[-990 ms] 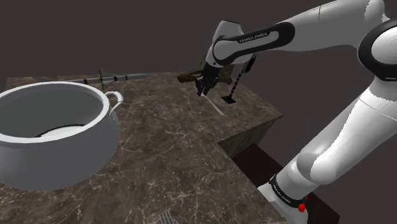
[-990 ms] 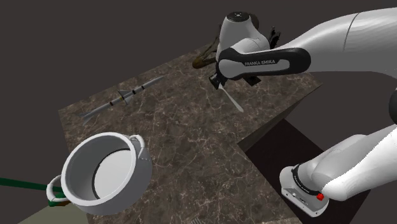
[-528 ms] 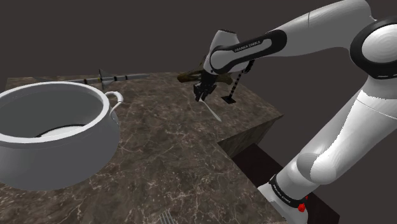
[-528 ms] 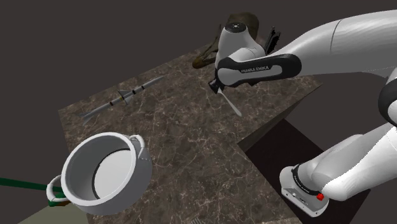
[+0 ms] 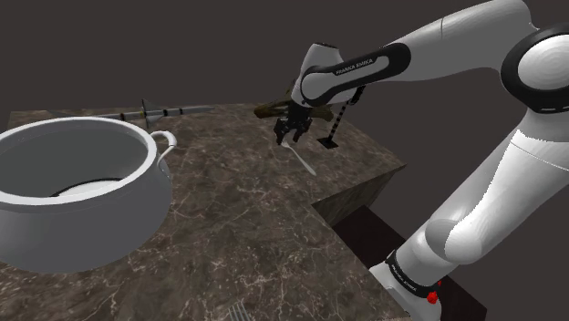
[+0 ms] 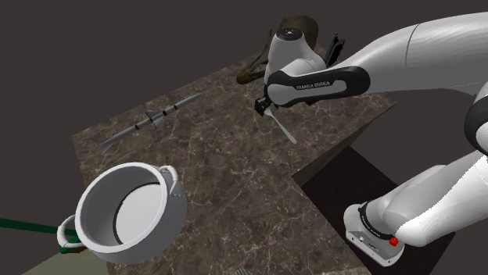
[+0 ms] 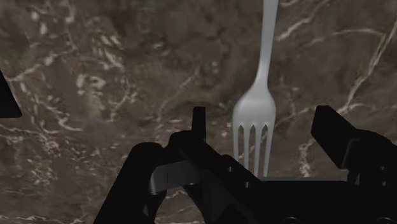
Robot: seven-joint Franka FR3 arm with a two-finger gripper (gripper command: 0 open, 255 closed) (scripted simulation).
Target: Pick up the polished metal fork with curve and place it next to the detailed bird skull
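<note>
A: Fork (image 7: 257, 108), where?
B: Lying on the marble counter (image 5: 237, 210), near its far corner; arm (image 5: 474, 36) reaches over it. Pot (image 5: 77, 187) sits well apart, at the shoulder view's left. Brown skull (image 5: 267, 110) lies just beyond the gripper (image 5: 291, 137).
A: Hand?
B: Hovers over the tines, fingers (image 7: 334, 127) spread wide, gripping nothing. Tines sit between them, untouched; handle points away.
</note>
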